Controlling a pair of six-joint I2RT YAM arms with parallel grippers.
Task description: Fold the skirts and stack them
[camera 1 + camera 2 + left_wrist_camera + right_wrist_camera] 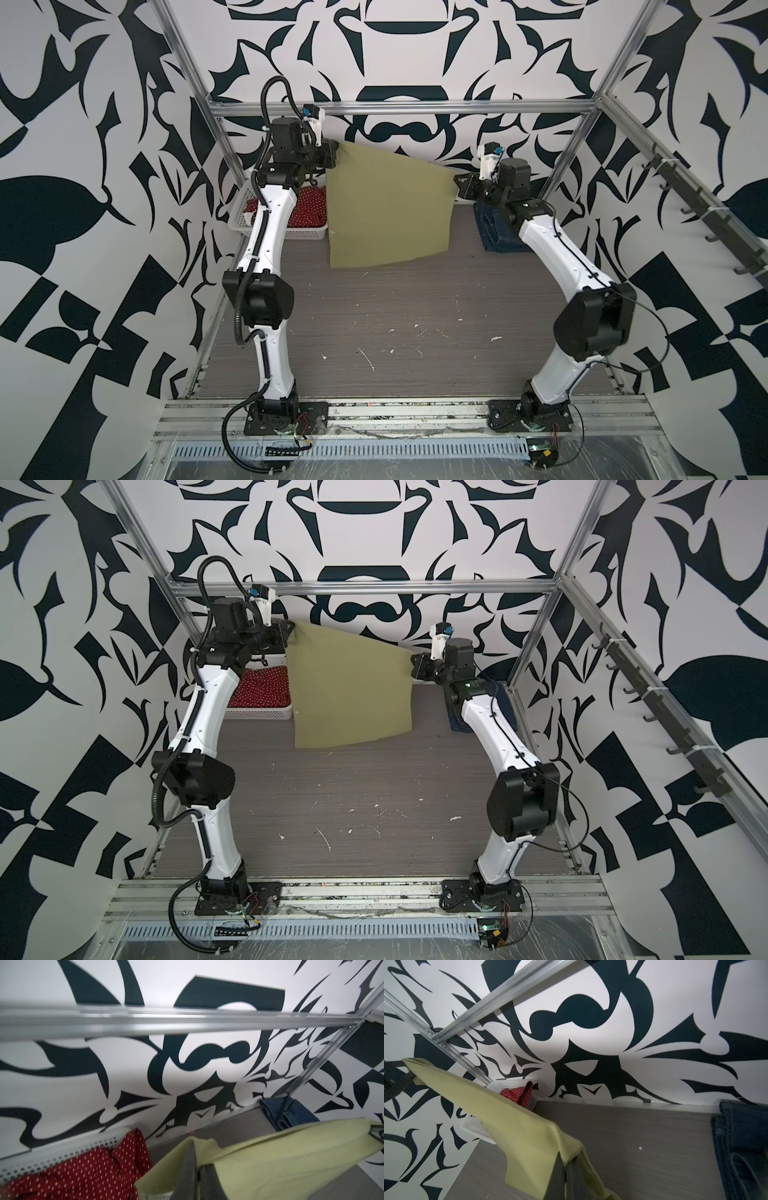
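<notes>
The olive-green skirt point(386, 203) point(349, 688) hangs spread in the air at the back of the table, held by its two upper corners. My left gripper point(336, 151) point(198, 1159) is shut on the higher left corner. My right gripper point(457, 187) point(566, 1162) is shut on the lower right corner. The hem reaches down close to the table. The red polka-dot skirt point(307, 208) point(83, 1172) lies crumpled in the white basket point(291, 233). The dark blue denim skirt point(494, 232) point(745, 1147) lies folded at the back right, partly behind my right arm.
The grey table point(395, 324) carries small white scuffs. Aluminium frame posts and a crossbar point(395, 109) ring the workspace, the crossbar just above my left wrist. A rail of dark hooks point(706, 216) runs along the right wall.
</notes>
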